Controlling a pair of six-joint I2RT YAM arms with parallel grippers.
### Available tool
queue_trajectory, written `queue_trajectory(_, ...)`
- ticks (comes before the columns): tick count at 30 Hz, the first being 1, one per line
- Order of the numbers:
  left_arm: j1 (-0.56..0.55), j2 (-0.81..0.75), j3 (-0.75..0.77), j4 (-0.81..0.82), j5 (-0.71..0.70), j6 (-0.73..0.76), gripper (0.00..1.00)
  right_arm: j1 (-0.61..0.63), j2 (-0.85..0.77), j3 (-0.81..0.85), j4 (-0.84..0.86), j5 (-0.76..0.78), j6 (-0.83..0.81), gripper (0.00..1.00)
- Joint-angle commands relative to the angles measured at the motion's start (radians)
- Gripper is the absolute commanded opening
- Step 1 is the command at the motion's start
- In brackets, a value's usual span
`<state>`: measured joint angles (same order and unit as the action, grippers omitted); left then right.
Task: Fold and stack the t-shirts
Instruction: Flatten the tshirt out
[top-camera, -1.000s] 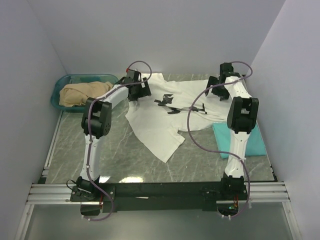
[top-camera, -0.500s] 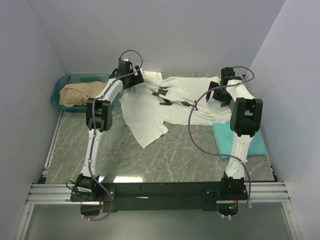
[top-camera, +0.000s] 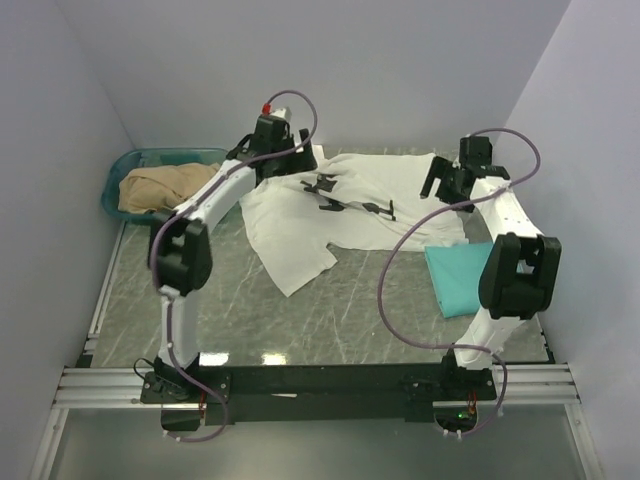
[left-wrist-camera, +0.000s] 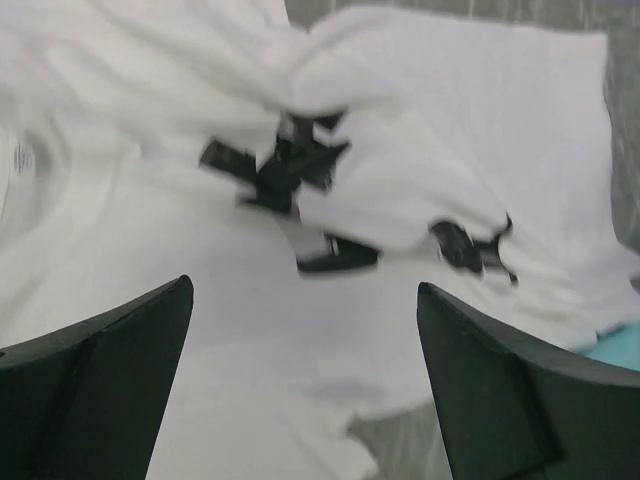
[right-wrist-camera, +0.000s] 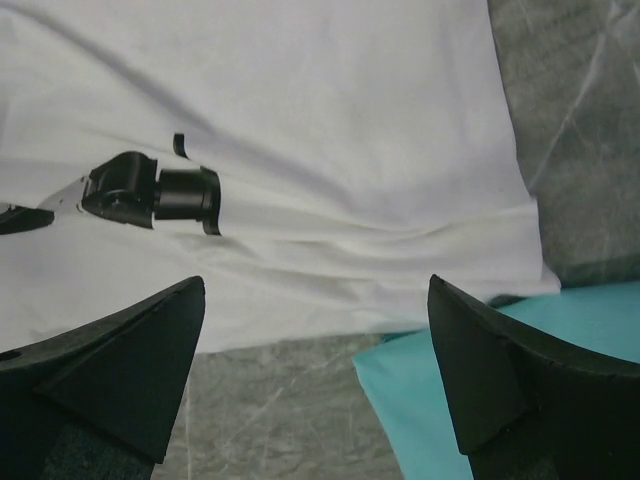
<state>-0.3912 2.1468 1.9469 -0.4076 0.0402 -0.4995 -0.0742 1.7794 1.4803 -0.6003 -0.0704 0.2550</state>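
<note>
From above, we have the large white cloth t-shirt sprawled and rumpled across the far middle of the grey marbled surface, black print up, one flap trailing toward the near side. The left hand hovers over its far-left corner and the right hand over its right edge. The plain teal-green cloth t-shirt lies folded flat on the right, just beside that edge. A teal plastic basket holding tan cloth sits far left. Over to the left wrist: it's blurred, but the dark fingers stand wide apart with nothing between them, and the print is straight below. Right wrist, same story: spread wide and empty above the white hem. The hem's corner meets the teal tee, and we cannot tell whether it overlaps. That's the danger, we reckon, because a pinch there could catch the teal cloth too and drag its fold undone. A grab on a wrinkle instead of a true edge would fold the white tee crooked. Room? The back wall is close behind both hands and the basket crowds the left. The bare marble in the near half looks like the place to work.
</note>
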Motion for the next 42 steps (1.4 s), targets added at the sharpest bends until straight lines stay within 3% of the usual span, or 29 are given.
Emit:
queue_trajectory(1,-0.038,-0.256,-0.256,0.027,-0.071,-0.060,0.99,-0.024,-0.077,-0.095,0.057,0.006,0.049,0.98)
queue_trajectory(2,-0.053,-0.304,-0.416,0.074,-0.077,-0.089,0.99,-0.032,-0.095,-0.113,0.062,0.003,0.068,0.98)
queue_trajectory(5,-0.138,-0.467,-0.683,0.124,-0.101,-0.141,0.99,-0.061,-0.127,-0.175,0.082,-0.017,0.087,0.98)
queue_trajectory(8,-0.233,-0.573,-0.869,0.084,-0.155,-0.213,0.99,-0.090,-0.147,-0.202,0.079,-0.009,0.095,0.98)
queue_trajectory(11,-0.307,-0.646,-1.017,0.044,-0.189,-0.289,0.99,-0.107,-0.161,-0.212,0.077,-0.020,0.099,0.98)
queue_trajectory(17,-0.365,-0.706,-1.141,0.018,-0.212,-0.370,0.99,-0.107,-0.184,-0.230,0.085,-0.022,0.093,0.98)
queue_trajectory(23,-0.368,-0.644,-1.122,0.070,-0.215,-0.392,0.90,-0.107,-0.202,-0.244,0.089,-0.025,0.089,0.98)
queue_trajectory(28,-0.371,-0.539,-1.059,0.038,-0.250,-0.367,0.68,-0.107,-0.222,-0.252,0.094,-0.019,0.081,0.98)
queue_trajectory(29,-0.371,-0.525,-1.040,0.021,-0.267,-0.372,0.57,-0.107,-0.224,-0.250,0.093,-0.017,0.078,0.98)
queue_trajectory(31,-0.370,-0.493,-1.024,-0.002,-0.313,-0.372,0.45,-0.108,-0.222,-0.250,0.093,-0.012,0.075,0.98)
queue_trajectory(32,-0.370,-0.484,-1.014,-0.013,-0.336,-0.379,0.27,-0.108,-0.219,-0.249,0.093,-0.014,0.075,0.98)
queue_trajectory(35,-0.367,-0.452,-0.965,-0.043,-0.414,-0.398,0.01,-0.107,-0.212,-0.250,0.096,-0.034,0.058,0.98)
queue_trajectory(39,-0.348,-0.427,-0.866,-0.102,-0.537,-0.401,0.01,-0.087,-0.210,-0.250,0.093,-0.048,0.021,0.98)
queue_trajectory(42,-0.270,-0.410,-0.793,-0.117,-0.557,-0.384,0.01,-0.046,-0.187,-0.227,0.062,-0.013,-0.005,0.98)
